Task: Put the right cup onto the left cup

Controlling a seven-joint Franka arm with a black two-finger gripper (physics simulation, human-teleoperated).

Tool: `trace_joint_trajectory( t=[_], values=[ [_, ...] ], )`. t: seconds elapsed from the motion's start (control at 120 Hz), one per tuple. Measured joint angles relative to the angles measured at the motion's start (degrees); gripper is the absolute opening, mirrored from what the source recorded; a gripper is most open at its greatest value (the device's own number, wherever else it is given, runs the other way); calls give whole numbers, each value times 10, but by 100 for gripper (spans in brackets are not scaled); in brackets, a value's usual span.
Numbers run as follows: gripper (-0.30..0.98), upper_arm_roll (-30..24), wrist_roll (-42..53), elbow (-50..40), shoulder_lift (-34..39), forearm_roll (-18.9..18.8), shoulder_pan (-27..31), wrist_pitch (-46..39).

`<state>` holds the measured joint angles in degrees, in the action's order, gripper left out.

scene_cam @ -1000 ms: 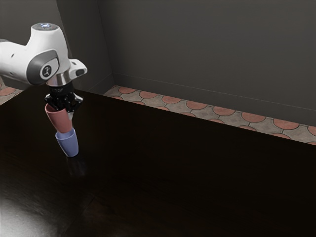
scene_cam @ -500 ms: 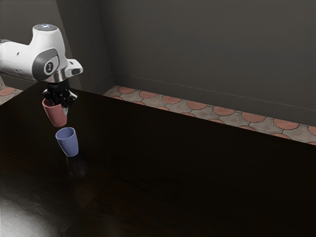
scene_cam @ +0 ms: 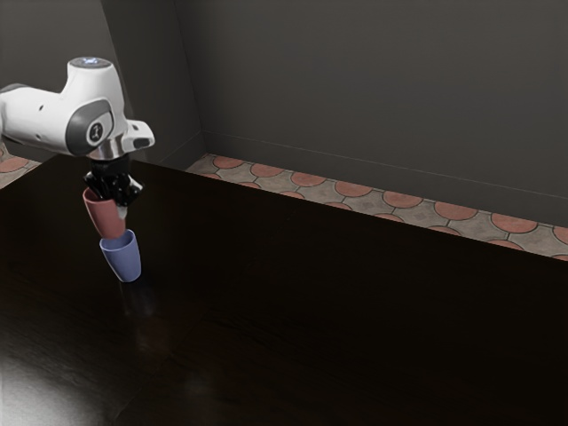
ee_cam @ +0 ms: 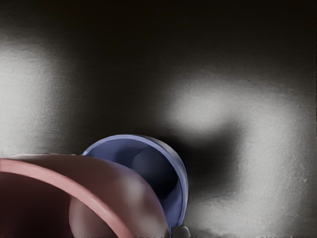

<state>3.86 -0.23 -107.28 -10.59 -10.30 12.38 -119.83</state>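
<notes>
The black gripper (scene_cam: 117, 197) is shut on the pink cup (scene_cam: 105, 216), holding it by its wall near the rim. That cup hangs slightly tilted, its bottom overlapping the rim of the blue cup (scene_cam: 124, 259) in the exterior view. The blue cup stands upright on the dark table. In the wrist view the pink cup (ee_cam: 133, 191) looms large and covers part of the opening of the blue cup (ee_cam: 182, 183). Whether the pink cup's bottom touches the blue one or hangs just above it, I cannot tell.
The dark glossy table (scene_cam: 337, 311) stretches away toward the exterior view's right. Beyond its far edge lie the tiled floor (scene_cam: 352, 189) and a grey wall (scene_cam: 373, 89).
Compared with half a second ago, my hand and the pink cup are lower and a little toward the exterior view's right, after having risen before that. The blue cup has not moved.
</notes>
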Motion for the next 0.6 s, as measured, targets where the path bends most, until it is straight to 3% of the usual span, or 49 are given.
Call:
trace_joint_trajectory(
  t=[0.6],
  values=[
    [-9, 0, 16, -8, -23, 0, 1, -31]
  ],
)
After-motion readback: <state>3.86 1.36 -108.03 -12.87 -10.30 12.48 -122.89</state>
